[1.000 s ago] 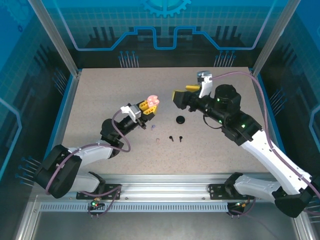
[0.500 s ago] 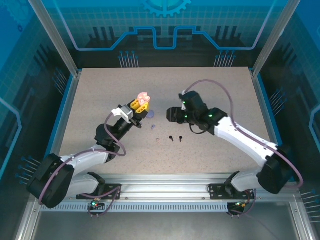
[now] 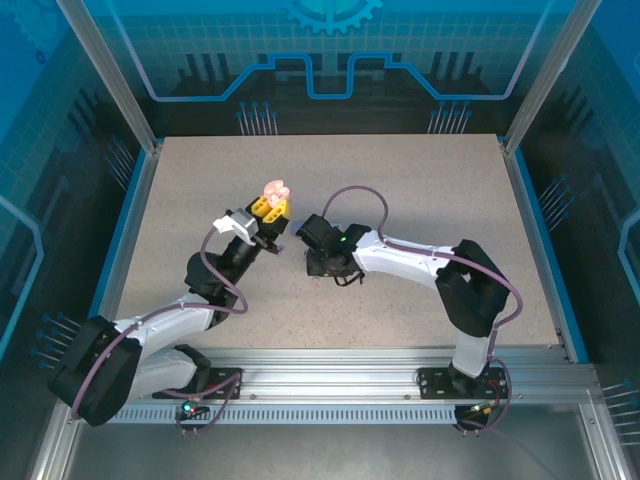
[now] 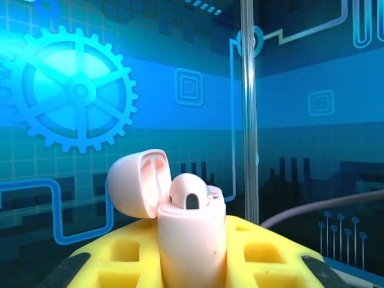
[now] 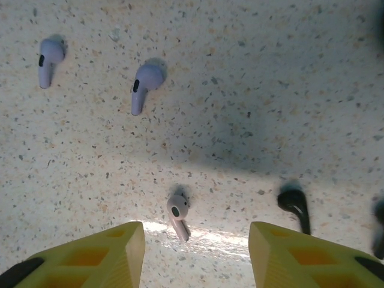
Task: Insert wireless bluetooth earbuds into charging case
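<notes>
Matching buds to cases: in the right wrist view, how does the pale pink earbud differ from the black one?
The pale pink earbud is light, the black earbud dark. Pink lies before the right gripper's gap; black lies before one of its fingers. Both lie loose on the table.

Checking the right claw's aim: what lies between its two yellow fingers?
The right wrist view shows a tiny pale pink stemmed plastic earbud lying on the speckled table between the yellow fingers of the open right claw, untouched by either.
</notes>
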You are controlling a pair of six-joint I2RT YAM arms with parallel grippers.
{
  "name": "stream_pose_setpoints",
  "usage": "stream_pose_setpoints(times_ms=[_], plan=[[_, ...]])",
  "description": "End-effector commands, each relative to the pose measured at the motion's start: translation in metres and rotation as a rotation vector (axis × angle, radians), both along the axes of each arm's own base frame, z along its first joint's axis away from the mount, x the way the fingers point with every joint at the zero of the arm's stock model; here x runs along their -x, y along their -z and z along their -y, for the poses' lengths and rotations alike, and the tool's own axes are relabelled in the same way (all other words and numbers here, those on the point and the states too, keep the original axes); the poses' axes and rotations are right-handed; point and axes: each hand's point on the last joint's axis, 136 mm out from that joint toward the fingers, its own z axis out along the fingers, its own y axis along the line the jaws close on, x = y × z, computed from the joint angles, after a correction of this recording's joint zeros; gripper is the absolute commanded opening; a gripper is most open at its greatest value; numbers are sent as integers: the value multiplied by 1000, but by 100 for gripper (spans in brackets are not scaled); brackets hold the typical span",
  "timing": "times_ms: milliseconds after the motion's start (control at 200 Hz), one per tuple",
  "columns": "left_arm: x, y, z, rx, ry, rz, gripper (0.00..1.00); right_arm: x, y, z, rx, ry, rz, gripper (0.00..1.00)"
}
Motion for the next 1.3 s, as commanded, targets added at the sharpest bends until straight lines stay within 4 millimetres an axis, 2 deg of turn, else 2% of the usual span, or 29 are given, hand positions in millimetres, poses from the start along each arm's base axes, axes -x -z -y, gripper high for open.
stream_pose_setpoints(times_ms=[0, 130, 240, 640, 1046, 1296], plan=[[4, -9, -10, 46, -25, 15, 0, 3, 12, -1, 46, 84, -22, 47], [4, -8, -9, 46, -21, 15, 0, 4, 30, -10, 59, 102, -52, 45], [3, -6, -10, 46, -23, 11, 0, 3, 37, -17, 78, 93, -60, 43], [4, -5, -10, 59, -13, 11, 0, 3, 53, -25, 119, 94, -88, 38], [5, -6, -9, 56, -7, 15, 0, 8, 70, -20, 160, 98, -115, 32], [4, -4, -8, 54, -2, 9, 0, 14, 72, -25, 156, 87, -113, 28]])
